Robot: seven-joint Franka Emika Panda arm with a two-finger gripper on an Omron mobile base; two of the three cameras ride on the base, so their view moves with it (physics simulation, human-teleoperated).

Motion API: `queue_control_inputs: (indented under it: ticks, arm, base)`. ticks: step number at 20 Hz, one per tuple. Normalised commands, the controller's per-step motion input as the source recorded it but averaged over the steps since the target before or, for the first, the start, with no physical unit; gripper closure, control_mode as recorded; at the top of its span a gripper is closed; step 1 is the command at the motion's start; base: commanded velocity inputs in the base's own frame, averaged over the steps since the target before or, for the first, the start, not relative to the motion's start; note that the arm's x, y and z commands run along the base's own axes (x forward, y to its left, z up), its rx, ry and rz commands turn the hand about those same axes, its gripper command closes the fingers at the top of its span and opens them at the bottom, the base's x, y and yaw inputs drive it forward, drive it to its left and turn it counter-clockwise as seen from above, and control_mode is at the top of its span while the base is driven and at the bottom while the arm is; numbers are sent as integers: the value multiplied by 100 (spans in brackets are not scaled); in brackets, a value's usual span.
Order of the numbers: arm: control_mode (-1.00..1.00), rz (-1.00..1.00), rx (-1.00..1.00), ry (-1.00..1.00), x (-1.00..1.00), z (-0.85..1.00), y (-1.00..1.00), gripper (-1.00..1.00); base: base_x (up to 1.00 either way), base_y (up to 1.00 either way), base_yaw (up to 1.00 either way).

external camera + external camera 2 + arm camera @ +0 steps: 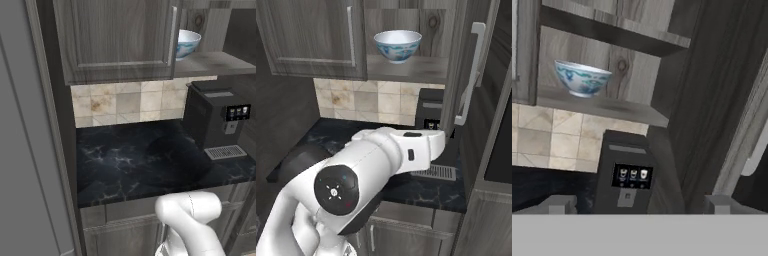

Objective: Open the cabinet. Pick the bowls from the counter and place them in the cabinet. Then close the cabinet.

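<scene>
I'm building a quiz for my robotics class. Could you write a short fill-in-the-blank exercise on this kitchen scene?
1. The blue-patterned bowl sits on the cabinet's ____.
2. The cabinet's right door stands ____.
3. On the counter, below the shelf, stands a black ____ machine.
4. The gripper holds ____.

Missing words: shelf; open; coffee; nothing

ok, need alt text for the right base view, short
A deep white bowl with a blue pattern sits upright on the wooden shelf of the dark grey-brown wall cabinet, whose right door stands open. Below, a black coffee machine stands on the black marble-look counter, partly hidden by the white robot arm.
</scene>
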Motion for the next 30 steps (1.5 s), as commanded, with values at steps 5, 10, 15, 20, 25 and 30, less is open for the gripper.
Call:
queue_control_inputs:
  ticks: [5,10,15,20,25,30]
  arm:
    - [-100,3,7,-2,0,0,-66,-100]
    - [-100,14,11,-10,2,0,-63,-100]
    - [-100,18,12,-11,1,0,-61,-100]
    - [-100,16,2,0,13,0,-30,-100]
    - [-100,4,3,0,7,0,-1,-100]
    - [-100,0,1,0,15,0,20,-100]
  base:
    - [0,0,0]
    - [0,0,0]
    - [0,0,0]
    - [0,0,0]
    - [0,0,0]
    - [0,0,0]
